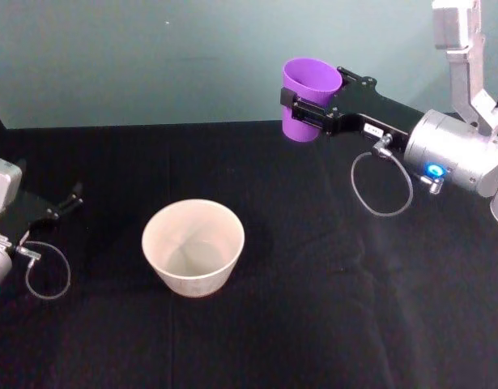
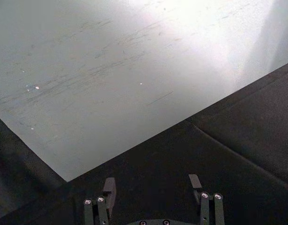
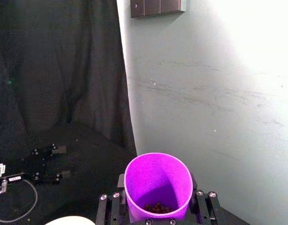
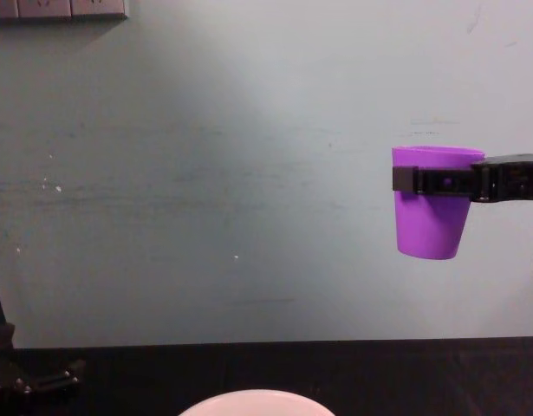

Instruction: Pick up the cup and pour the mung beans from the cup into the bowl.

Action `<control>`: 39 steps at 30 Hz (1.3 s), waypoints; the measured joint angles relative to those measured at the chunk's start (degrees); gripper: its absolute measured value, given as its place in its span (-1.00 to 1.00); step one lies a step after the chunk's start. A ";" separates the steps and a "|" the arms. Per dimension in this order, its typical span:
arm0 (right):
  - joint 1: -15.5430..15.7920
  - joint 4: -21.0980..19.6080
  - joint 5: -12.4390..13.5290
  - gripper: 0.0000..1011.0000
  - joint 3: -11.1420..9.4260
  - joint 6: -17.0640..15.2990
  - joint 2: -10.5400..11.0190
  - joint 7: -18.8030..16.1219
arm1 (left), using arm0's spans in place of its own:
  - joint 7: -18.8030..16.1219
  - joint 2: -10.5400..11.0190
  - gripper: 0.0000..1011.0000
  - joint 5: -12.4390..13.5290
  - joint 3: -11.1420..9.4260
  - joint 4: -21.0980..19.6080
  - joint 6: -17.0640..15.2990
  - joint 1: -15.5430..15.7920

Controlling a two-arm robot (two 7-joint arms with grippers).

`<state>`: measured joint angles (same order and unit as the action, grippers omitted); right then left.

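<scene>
Right gripper [image 1: 304, 111] clamped around the upright cup [image 1: 308, 81], raised high so no mung beans [image 3: 158, 206] spill before reaching the bowl [image 1: 193, 243]; left gripper [image 2: 152, 183] parked, jaws apart and empty.

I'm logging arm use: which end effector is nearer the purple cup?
Right. The right end effector grips the cup around its upper wall, held upright in the air; the left end effector sits open, low at the far left, well apart.

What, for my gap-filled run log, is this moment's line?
right gripper: shut on cup, raised upright | beans: in cup | bowl: empty | left gripper: open, parked
</scene>
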<state>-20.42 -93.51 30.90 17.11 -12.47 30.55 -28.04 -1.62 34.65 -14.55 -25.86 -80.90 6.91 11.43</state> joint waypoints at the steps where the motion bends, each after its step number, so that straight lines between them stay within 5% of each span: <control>1: 0.00 0.00 0.00 0.45 0.00 0.00 0.00 0.00 | 0.00 0.00 1.00 0.00 0.00 0.00 0.00 0.00; 39: 0.00 0.00 0.00 0.45 0.00 0.00 0.00 0.00 | 0.00 0.00 1.00 0.00 0.00 0.00 0.00 0.00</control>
<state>-20.42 -93.52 30.90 17.11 -12.47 30.55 -28.04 -1.62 34.64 -14.55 -25.86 -80.90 6.91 11.43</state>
